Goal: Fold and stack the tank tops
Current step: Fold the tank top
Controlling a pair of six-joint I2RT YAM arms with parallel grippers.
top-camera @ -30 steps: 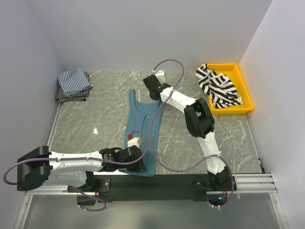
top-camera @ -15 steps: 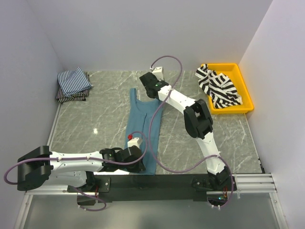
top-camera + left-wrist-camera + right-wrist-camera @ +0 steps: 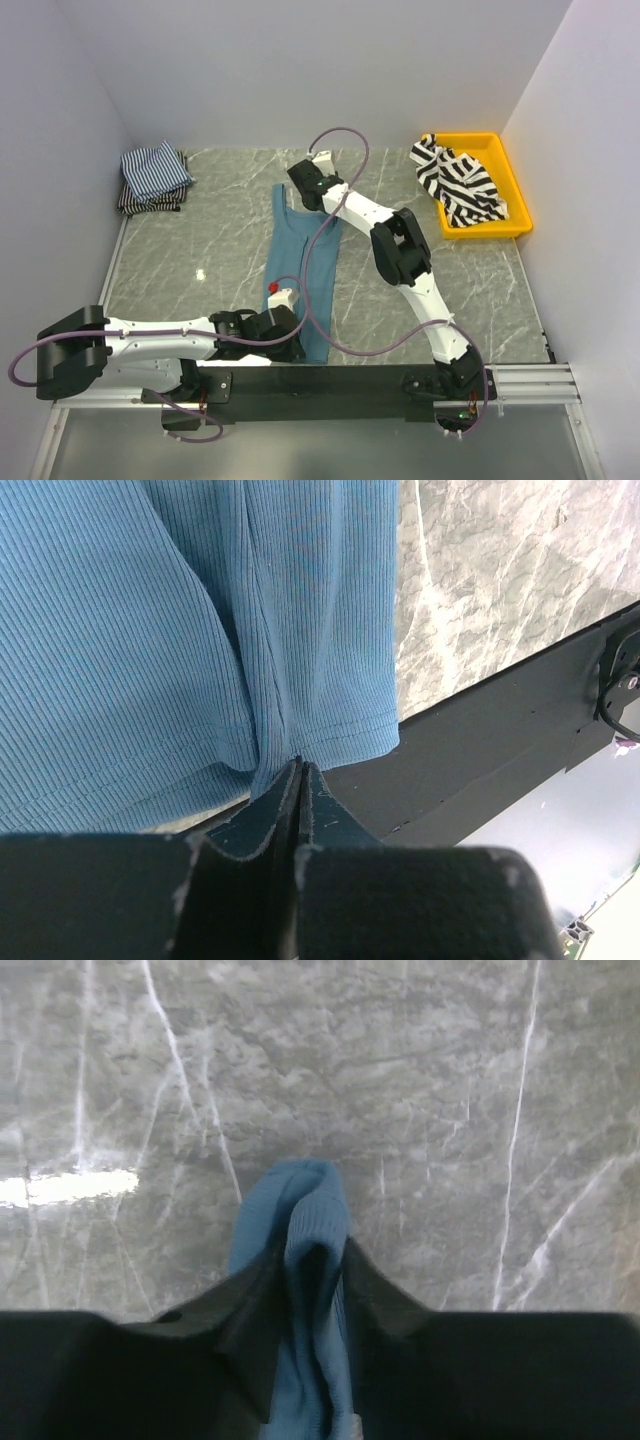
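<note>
From above, one teal tank top (image 3: 300,255) lies on the grey marble table (image 3: 200,250) between white walls, with one black-and-white striped top (image 3: 460,185) in one yellow tray (image 3: 470,138) right of the right gripper (image 3: 303,185) and one folded striped pile (image 3: 152,178) to its left; the left wrist view shows the left gripper (image 3: 300,770) pressed together on the teal hem just ahead of it; the right wrist view shows the jaws spread around a teal strap (image 3: 305,1200).

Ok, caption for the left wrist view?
Left end effector shut on hem of teal tank top, marble tabletop beside it.

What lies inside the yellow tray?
A crumpled black-and-white striped tank top, draped over the left rim of the yellow tray. Whether anything lies beneath it cannot be seen.
</note>
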